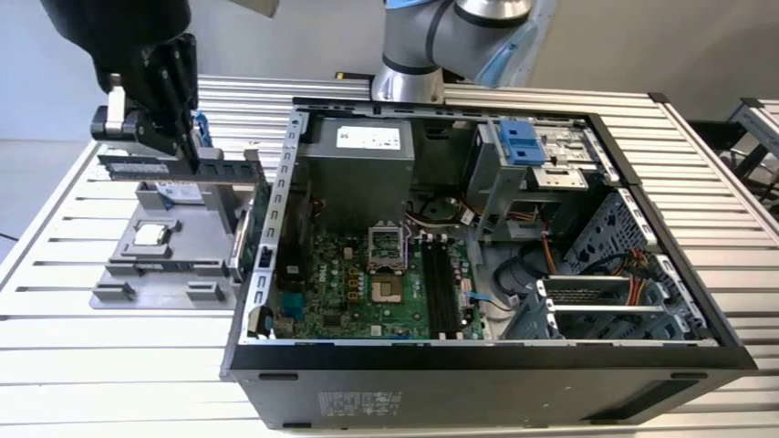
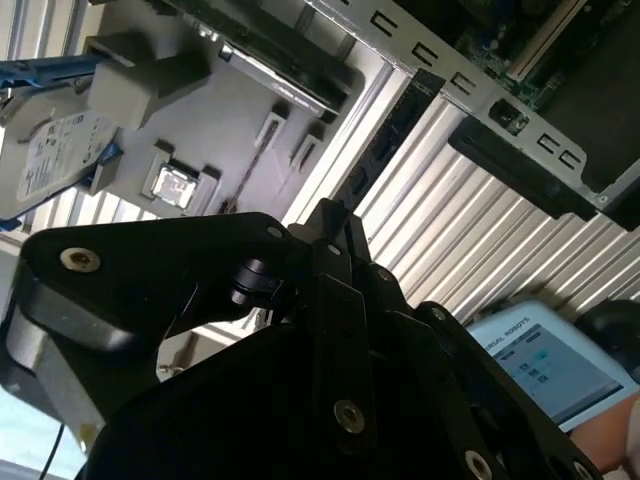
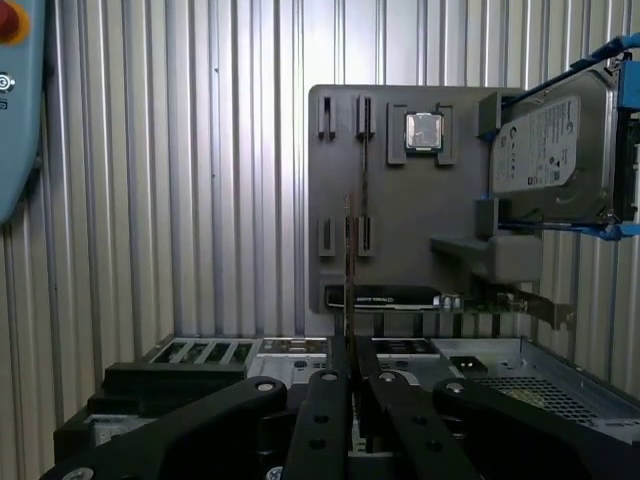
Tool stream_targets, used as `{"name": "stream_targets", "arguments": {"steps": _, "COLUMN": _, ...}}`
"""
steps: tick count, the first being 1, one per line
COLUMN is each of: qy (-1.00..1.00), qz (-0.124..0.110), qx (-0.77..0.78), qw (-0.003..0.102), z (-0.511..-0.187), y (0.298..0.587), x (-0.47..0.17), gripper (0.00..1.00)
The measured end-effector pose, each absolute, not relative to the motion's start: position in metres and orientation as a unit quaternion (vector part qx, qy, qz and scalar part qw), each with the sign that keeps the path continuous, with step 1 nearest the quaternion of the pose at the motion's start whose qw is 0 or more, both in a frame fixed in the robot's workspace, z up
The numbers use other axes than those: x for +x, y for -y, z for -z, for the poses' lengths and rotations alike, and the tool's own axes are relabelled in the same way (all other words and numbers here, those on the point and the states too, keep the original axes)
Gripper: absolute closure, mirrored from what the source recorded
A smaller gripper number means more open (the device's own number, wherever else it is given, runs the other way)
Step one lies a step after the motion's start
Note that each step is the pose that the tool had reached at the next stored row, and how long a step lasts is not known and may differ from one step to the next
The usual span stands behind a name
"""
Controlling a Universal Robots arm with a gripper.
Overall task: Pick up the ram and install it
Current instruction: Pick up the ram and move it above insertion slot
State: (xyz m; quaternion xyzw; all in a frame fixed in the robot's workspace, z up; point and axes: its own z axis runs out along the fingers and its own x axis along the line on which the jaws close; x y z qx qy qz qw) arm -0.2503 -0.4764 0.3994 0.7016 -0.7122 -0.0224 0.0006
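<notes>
Ram (image 1: 144, 165) is up off its holder, pinched in the end effector (image 1: 189, 153). The grip is somewhere around the middle of the stick, and the stick lies level. In the first wrist view you get it edge-on, a thin dark line poking out from between the two black fingers (image 3: 322, 405), which are closed tight on its flat faces, so it's clamped on the ram for sure

Right below the end effector is the gray parts tray (image 1: 122, 274), sitting on the slatted metal surface (image 1: 122, 365). The ram hangs clear above the tray, not touching it. The small square silver CPU chip (image 1: 150, 234) sits in its pocket on the tray, below the end effector and a touch toward the exterior view's left of the fingers. The hard drive (image 3: 550, 150) with blue rails stands on edge at the tray's end, just beside the end effector

Off to the exterior view's right of the end effector, near it, is the open PC case (image 1: 487, 383), lying on its side with the green motherboard (image 1: 353, 292) facing up. The long black slots (image 1: 444, 292) run along the board further right again, well apart from the ram

The arm's base (image 1: 408, 82) rises behind the case, and the second wrist view catches a tablet screen (image 2: 540, 365) with part of a person's hand (image 2: 610, 440) next to it
</notes>
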Motion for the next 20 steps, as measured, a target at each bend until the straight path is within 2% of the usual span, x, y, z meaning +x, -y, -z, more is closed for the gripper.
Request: {"name": "stream_targets", "arguments": {"steps": 20, "qy": 0.712, "qz": 0.027, "qx": 0.701, "qw": 0.005, "z": -0.399, "y": 0.476, "x": -0.163, "gripper": 1.0}}
